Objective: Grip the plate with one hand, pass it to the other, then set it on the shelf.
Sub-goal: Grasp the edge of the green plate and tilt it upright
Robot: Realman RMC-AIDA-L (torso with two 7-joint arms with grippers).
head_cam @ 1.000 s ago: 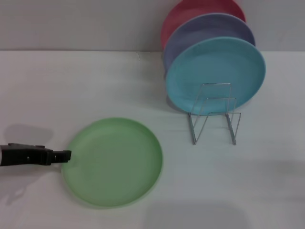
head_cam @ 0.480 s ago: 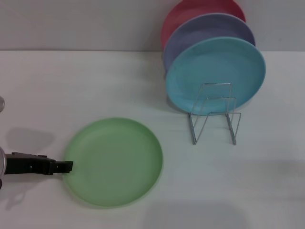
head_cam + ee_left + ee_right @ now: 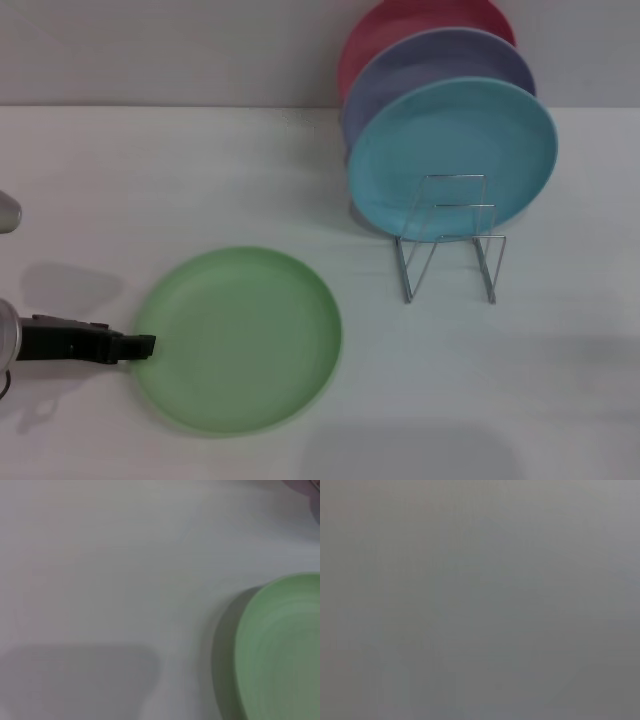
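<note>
While the plate (image 3: 238, 340) lies flat near the table's (image 3: 150, 170) front edge, the left gripper (image 3: 138, 347) touches its left rim; whether the claw is apart or together cannot be told.

L gripper (image 3: 148, 346) dropped lower along plate (image 3: 240, 338) L rim, tip at edge.

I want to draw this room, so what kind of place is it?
Probably a robot test table set up like a kitchen dish-drying spot. A plain white table holds a small wire dish rack with blue, lavender and red plates standing in it, a green plate lies flat, and a black claw reaches toward it.
</note>
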